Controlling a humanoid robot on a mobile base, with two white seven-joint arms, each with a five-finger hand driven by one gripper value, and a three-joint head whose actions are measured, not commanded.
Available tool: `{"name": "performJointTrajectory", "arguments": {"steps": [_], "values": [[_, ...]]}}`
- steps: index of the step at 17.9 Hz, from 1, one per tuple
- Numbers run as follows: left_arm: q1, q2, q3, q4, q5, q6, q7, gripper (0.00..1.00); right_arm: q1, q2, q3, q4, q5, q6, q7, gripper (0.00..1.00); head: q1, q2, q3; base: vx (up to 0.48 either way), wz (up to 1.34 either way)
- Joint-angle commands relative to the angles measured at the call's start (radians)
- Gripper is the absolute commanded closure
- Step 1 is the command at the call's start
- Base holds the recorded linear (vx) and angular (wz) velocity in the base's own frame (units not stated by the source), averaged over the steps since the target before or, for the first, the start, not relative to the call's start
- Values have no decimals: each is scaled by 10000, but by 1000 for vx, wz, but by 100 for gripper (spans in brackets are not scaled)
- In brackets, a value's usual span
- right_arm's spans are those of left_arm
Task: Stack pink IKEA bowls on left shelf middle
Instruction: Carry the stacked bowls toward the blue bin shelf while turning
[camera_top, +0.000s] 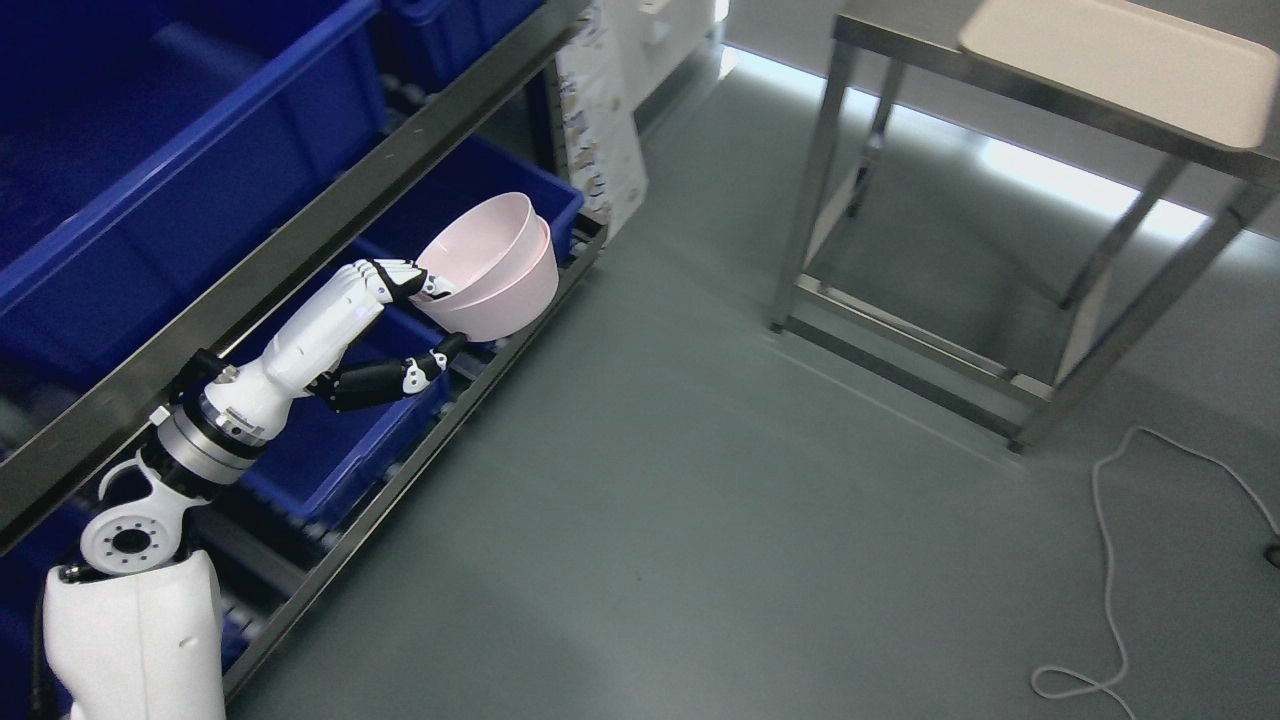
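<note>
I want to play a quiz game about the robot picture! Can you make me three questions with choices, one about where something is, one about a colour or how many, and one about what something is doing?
1. Where is the white tray?
A. On the floor
B. On the metal table
C. In a blue bin

2. How many pink bowls are nested together?
A. Two
B. Four
C. Six

3. What is the left hand doing?
A. Hanging with nothing in it
B. Gripping the bowls
C. Pulling the white cable

Answers:
1. B, the tray lies on the table top at the upper right.
2. A, two rims show, one inside the other.
3. B, fingers hook over the rim and the thumb presses from below, holding the bowls tilted beside the blue bins on the shelf.
</note>
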Motion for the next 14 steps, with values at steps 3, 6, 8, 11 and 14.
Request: {"name": "performJointTrajectory", "arguments": {"steps": [3, 6, 8, 11, 14], "values": [[-668, -88, 20, -34, 91, -4, -5, 98, 289, -175, -108, -338, 0, 1, 8, 0, 0, 0, 0, -324, 910], [-1816, -119, -148, 27, -15, -4, -5, 98, 289, -175, -108, -338, 0, 1, 8, 0, 0, 0, 0, -287, 1025], [-2492, -28, -164, 195, -153, -4, -5, 98, 289, -175, -108, -338, 0, 1, 8, 0, 0, 0, 0, -249, 1048], [-3336, 461, -149, 807, -413, -4, -5, 98, 289, -175, -108, -338, 0, -15, 8, 0, 0, 0, 0, -206, 966], [-4471, 984, -134, 2185, -1056, -4, 208, 98, 289, -175, -108, -338, 0, 1, 8, 0, 0, 0, 0, -144, 718]]}}
